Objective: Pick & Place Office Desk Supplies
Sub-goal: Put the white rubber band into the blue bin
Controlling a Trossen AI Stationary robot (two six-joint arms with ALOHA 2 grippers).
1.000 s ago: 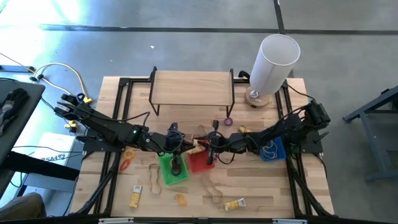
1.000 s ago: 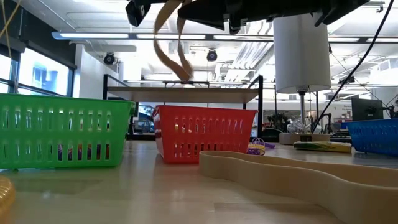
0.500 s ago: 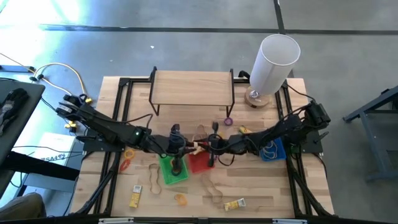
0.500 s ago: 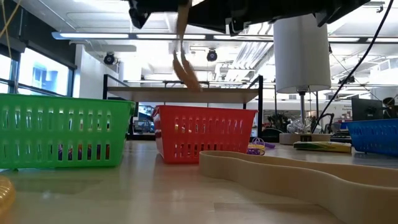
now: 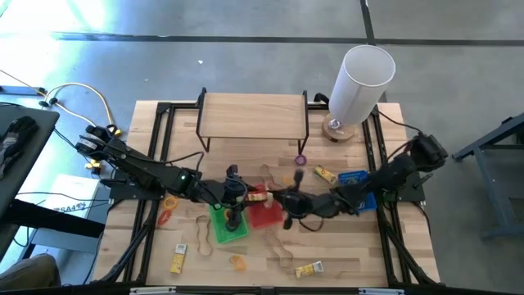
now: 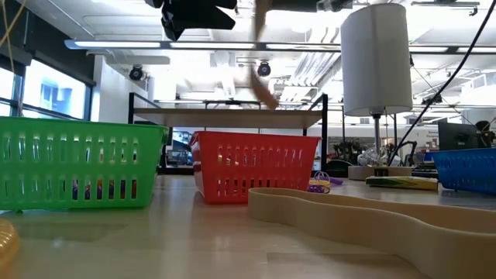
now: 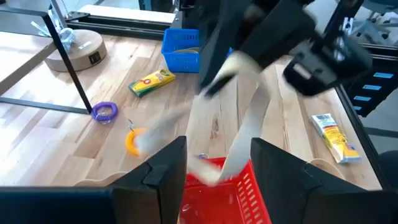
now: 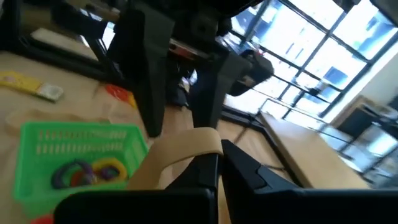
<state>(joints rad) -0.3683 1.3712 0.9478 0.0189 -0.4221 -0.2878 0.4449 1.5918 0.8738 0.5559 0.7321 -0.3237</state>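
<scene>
Pale wooden worktop (image 5: 344, 246) carries a green slotted plastic basket (image 5: 227, 223) and a red slotted plastic basket (image 5: 264, 211) side by side, with both dark arms meeting above the red one. The right gripper (image 5: 285, 200) has its fingers pinched shut on a wide tan rubber-band loop (image 7: 249, 134) dangling over the red basket, while the left gripper (image 7: 216, 160) stands beside it with fingers parted, off the band. I'd judge this a hand-over to the right arm; next it must carry the band to its basket and let go.
</scene>
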